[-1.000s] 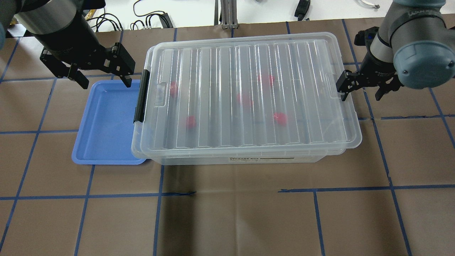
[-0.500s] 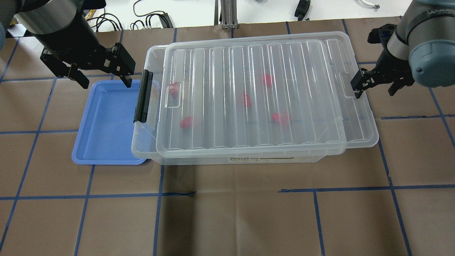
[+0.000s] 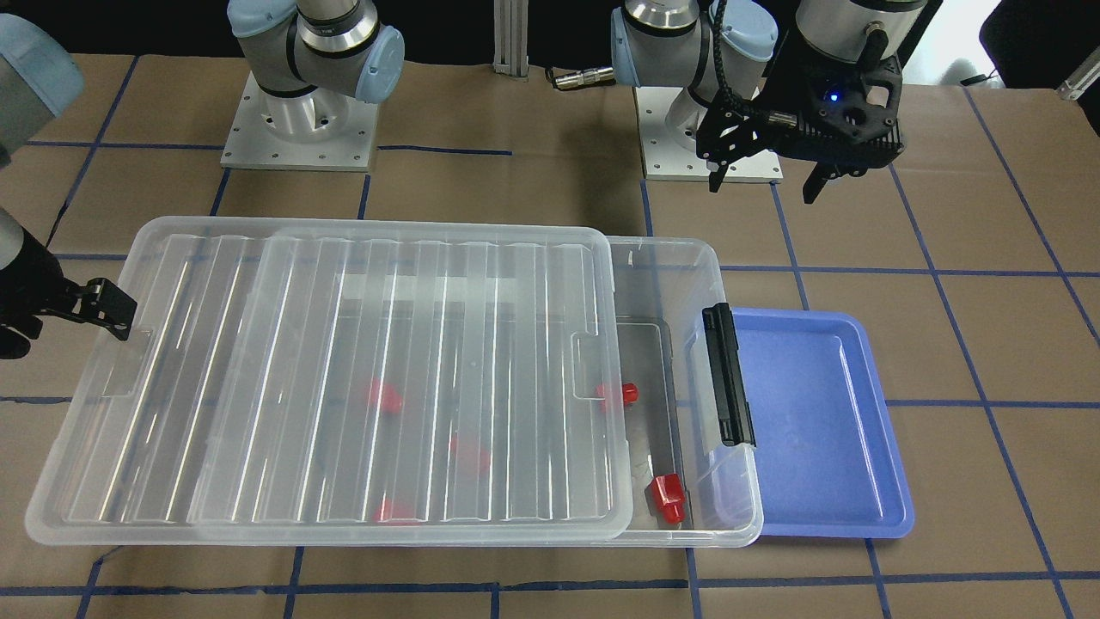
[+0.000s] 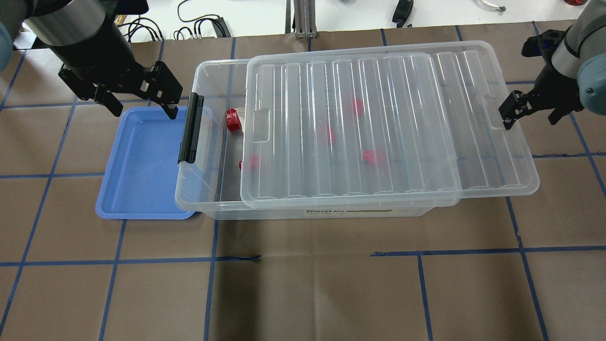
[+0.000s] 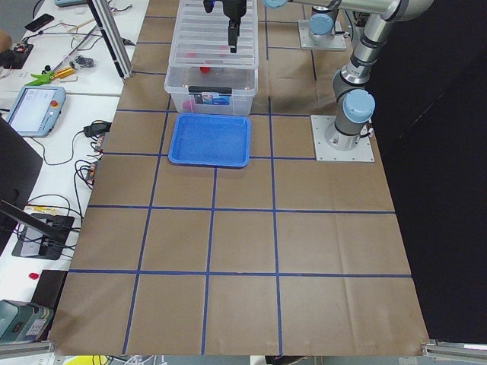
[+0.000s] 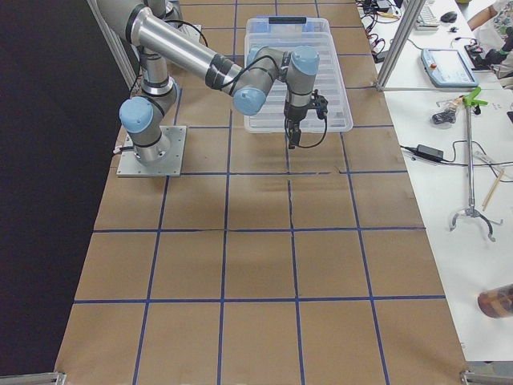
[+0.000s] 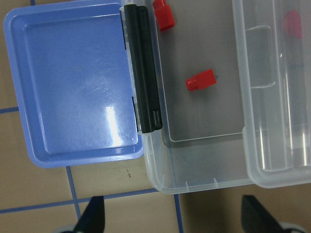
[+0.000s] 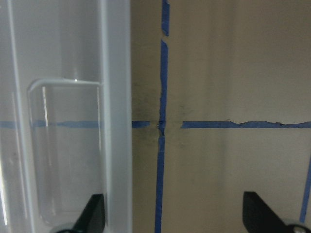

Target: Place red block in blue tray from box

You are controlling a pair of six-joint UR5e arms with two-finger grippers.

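Dragged the lid [image 4: 369,128] sideways toward the robot's right over the last second, the right tool [image 4: 529,121] travelling with it. Uncovered the latch end of the box [image 4: 213,208] in the process. Left one red block [image 4: 232,119] fully in the open near the black latch [image 4: 190,128], and a second block [image 4: 250,162] half out from under the lid's edge. Judged enough of a gap now for a reach from above. Nothing red yet in the blue tray [image 4: 142,161], just beside the box's latch end on the table [image 4: 303,293].

Right tool spread, one finger at the lid's end notch. Cannot tell from the wrist view whether hooked on or merely beside. Left tool [image 4: 143,112] spread, holding nothing, unmoved above the tray's far edge.

Hard to read: three more blocks [image 4: 327,134] under the ridged lid, only pink smears. Cropped at the front view's edge: most of the right tool. Too small in both side views for any finger detail.
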